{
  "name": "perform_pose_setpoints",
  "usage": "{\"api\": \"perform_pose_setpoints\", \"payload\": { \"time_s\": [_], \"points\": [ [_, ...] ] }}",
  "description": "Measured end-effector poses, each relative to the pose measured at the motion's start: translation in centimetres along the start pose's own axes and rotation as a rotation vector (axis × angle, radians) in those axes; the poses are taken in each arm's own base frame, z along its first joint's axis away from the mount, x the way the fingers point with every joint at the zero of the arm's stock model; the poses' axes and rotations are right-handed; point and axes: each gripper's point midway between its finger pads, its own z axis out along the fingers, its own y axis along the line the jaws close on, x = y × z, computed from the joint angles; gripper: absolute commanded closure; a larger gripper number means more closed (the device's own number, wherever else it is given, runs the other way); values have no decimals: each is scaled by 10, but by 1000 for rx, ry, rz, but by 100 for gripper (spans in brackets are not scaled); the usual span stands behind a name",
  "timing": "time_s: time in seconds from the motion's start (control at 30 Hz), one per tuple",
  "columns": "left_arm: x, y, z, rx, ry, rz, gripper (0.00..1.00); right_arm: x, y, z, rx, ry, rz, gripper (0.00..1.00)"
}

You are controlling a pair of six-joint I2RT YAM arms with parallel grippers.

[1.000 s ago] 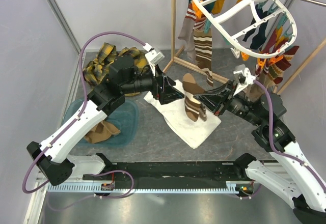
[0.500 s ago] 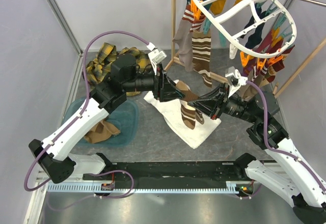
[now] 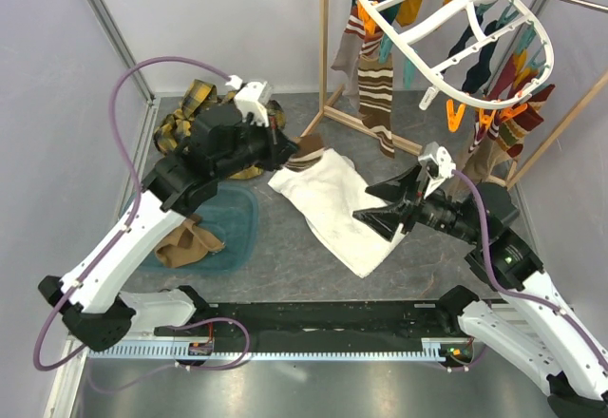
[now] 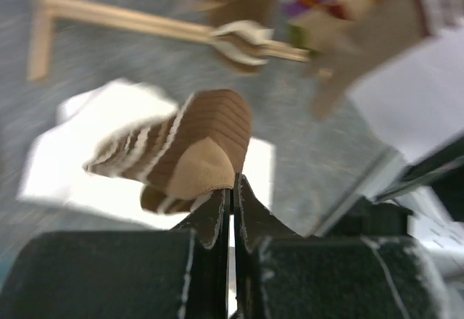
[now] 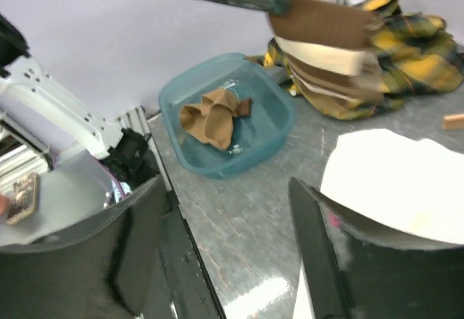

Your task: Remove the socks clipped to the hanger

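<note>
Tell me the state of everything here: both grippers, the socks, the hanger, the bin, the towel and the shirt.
Left gripper: fingers shut on the striped sock.
Striped sock: unclipped, held in the air.
Right gripper: fingers open, empty.
Hanger: hanging, tilted.
Clipped socks: dangling from the hanger.
Teal bin: holds a crumpled tan sock.
White towel: spread flat.
Plaid shirt: crumpled.

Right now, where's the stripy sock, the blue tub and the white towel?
stripy sock (image 4: 199, 167), left wrist view, tan heel.
blue tub (image 5: 246, 156), right wrist view, front wall.
white towel (image 3: 323, 195), top view, bare middle.
</note>
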Motion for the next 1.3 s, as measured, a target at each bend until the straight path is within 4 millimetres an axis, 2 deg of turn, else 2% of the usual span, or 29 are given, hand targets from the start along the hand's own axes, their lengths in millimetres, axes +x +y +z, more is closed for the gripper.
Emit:
{"api": "perform_pose_setpoints", "payload": {
  "time_s": [0.1,0.27,0.33,0.43,0.53,0.6,0.63,0.73,0.8,0.93,1.03,1.2,1.3],
  "points": [
    [8,45,-23,-215,-22,-22,98,1,-2,-12,39,-13,-40,4],
    [36,147,-76,-604,-37,-82,98,-2,-5,-26,92,-39,-98,3],
    [54,179,-92,-732,-27,-122,98,4,-10,-26,108,-27,-103,4],
    [94,223,-112,-915,17,-182,98,18,-19,-24,130,11,-96,4],
    [130,253,-121,-1047,66,-247,98,31,-26,-22,145,52,-89,4],
    [158,269,-126,-1130,109,-304,90,35,-35,-20,178,70,-87,4],
    [171,274,-128,-1163,131,-333,74,37,-40,-19,202,75,-86,4],
    [199,283,-132,-1233,162,-404,48,39,-62,-20,314,78,-79,5],
    [204,283,-133,-1252,146,-450,41,41,-75,-21,381,82,-71,7],
    [200,279,-131,-1240,67,-529,18,46,-99,-19,489,105,-53,9],
    [192,274,-134,-1216,-12,-579,15,40,-111,-18,556,106,-51,9],
    [173,265,-140,-1165,-132,-608,9,9,-122,-19,643,21,-71,9],
    [155,259,-130,-1073,-165,-574,9,-5,-129,-15,676,-25,-80,10]
  ]
}}
